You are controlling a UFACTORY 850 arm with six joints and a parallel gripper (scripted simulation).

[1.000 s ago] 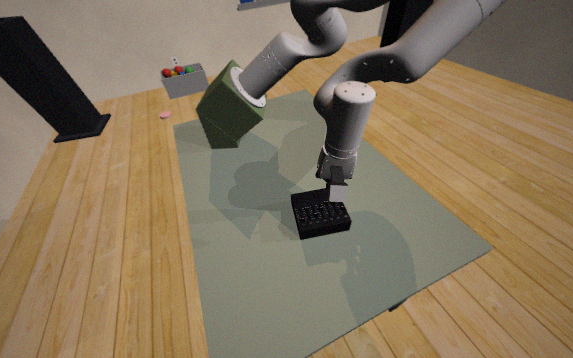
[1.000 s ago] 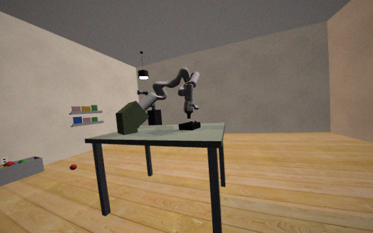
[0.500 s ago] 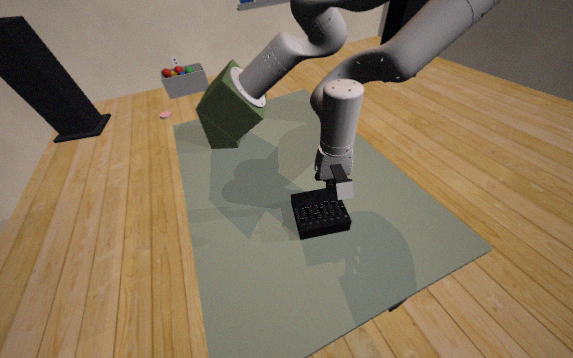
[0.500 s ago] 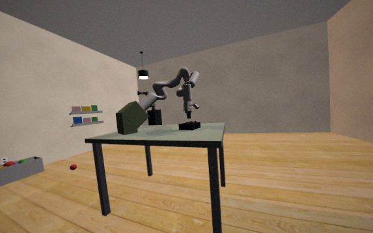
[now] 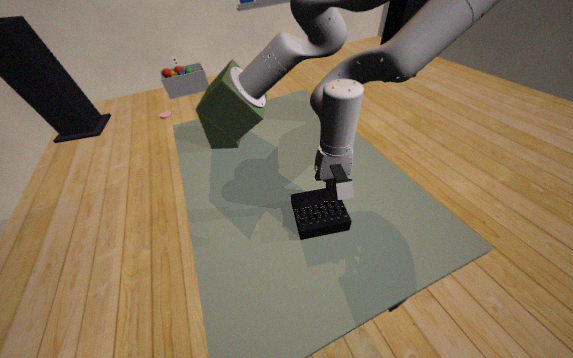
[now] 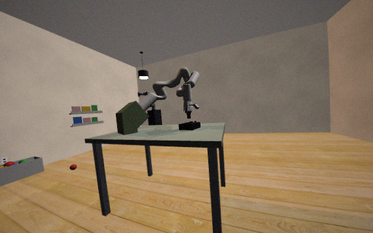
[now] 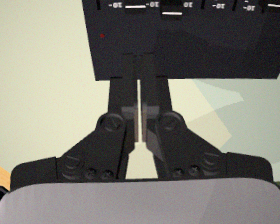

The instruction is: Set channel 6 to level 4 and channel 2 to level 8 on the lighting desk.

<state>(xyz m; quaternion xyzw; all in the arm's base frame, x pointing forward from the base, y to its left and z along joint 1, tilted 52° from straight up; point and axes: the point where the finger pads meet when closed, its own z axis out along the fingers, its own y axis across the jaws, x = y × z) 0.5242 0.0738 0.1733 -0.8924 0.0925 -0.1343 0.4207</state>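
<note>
Lighting desk [image 5: 321, 220]: small black box with rows of faders, standing flat on the pale green table [image 5: 248, 300], near the middle of the top, toward the side away from the arm's mount. In the wrist view its near edge fills the upper part of the picture, and several white-lined fader caps [image 7: 135, 4] show at differing heights in their slots; channel numbers and levels cannot be read.

Gripper [image 7: 143, 90]: black fingers pressed together, nothing between them, pointing down over the desk's plain near margin, short of the fader rows. Whether the tips touch the desk cannot be told; from the exterior view the gripper [image 6: 189, 114] hangs just above it.

Arm [image 5: 338, 120]: grey, last link upright over the desk, rising from a tilted dark green block [image 5: 228, 107] at the table's far corner.

Surroundings: grey bin of coloured balls [image 5: 184, 80] on the wooden floor by the wall; pink disc [image 5: 165, 115] near it; black stand [image 5: 28, 75]; two wall shelves with coloured boxes [image 6: 86, 114]; hanging lamp [image 6: 143, 74].
</note>
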